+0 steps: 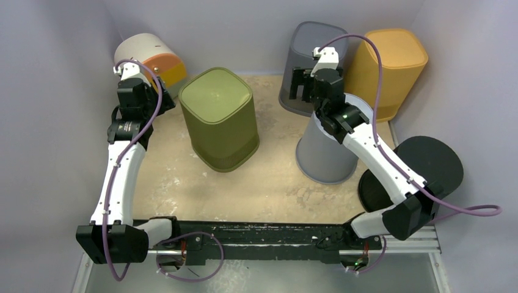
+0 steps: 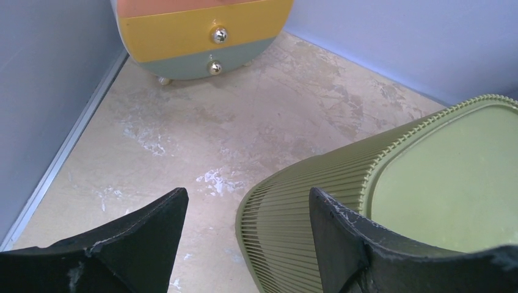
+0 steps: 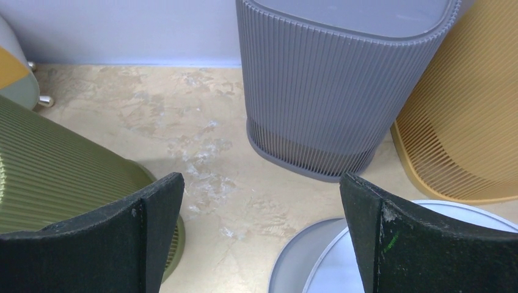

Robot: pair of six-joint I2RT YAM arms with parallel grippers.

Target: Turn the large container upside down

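The large container (image 1: 220,116) is an olive-green ribbed bin standing mid-table with its closed flat base up and its rim down on the floor. It also fills the right of the left wrist view (image 2: 440,177) and the left edge of the right wrist view (image 3: 55,165). My left gripper (image 1: 160,97) hangs open just left of it, with the bin's ribbed corner showing between its fingers (image 2: 247,194) and touching neither. Open as well, my right gripper (image 1: 299,91) is over bare floor to the bin's right (image 3: 261,178), holding nothing.
A dark grey ribbed bin (image 1: 311,61) and a yellow ribbed bin (image 1: 391,67) stand at the back right. A light grey bin (image 1: 327,152) sits under the right arm, and a black round container (image 1: 421,171) lies beside it. A striped drawer unit (image 1: 153,58) fills the back left corner. Walls close three sides.
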